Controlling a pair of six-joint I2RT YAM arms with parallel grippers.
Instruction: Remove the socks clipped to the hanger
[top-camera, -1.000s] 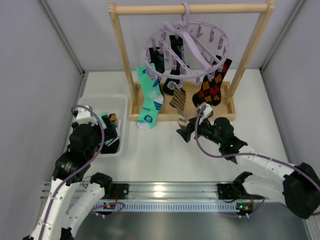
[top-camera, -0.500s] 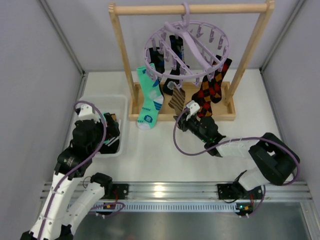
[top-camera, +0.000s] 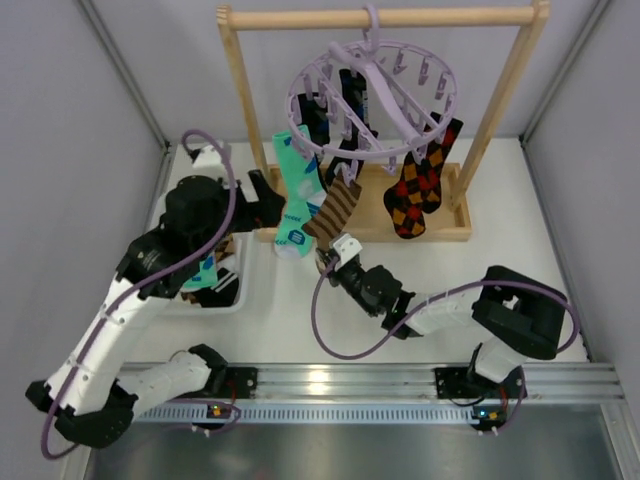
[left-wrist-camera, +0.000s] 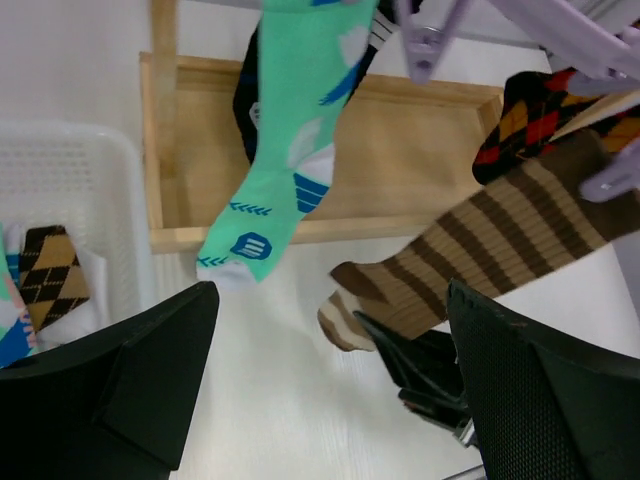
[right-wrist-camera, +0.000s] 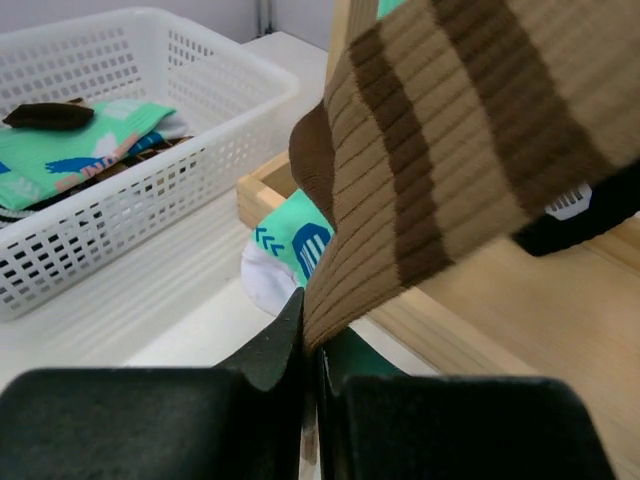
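Gripping, right arm: the right gripper (right-wrist-camera: 310, 352) was pinched shut on the toe of the brown striped sock (top-camera: 338, 208), holding it stretched at a slant toward the near left.
Left arm: the left gripper (top-camera: 265, 200) hung with its fingers spread wide and nothing between them, just left of the teal-and-white sock (top-camera: 298, 185) and near the rack's left post.
Hanger: the lavender hanger (top-camera: 360, 62) hung by its hook from the top bar of the wooden rack (top-camera: 450, 17) at the far side of the table.
Brown sock's cuff: it ran up under the ring to a lavender clip (left-wrist-camera: 612, 182) and looked still clipped.
Also still clipped: the teal-and-white sock on the left, the argyle sock (top-camera: 412, 195) on the right, and the dark socks (top-camera: 345, 100) on the far side.
Done so far: the white basket (right-wrist-camera: 200, 170) on the left held at least 3 socks, 1 of them teal-patterned and 1 tan argyle, so some removals seemed complete.
Left to do: judged more than half, since the brown sock had not come free and at least 4 others hung untouched.
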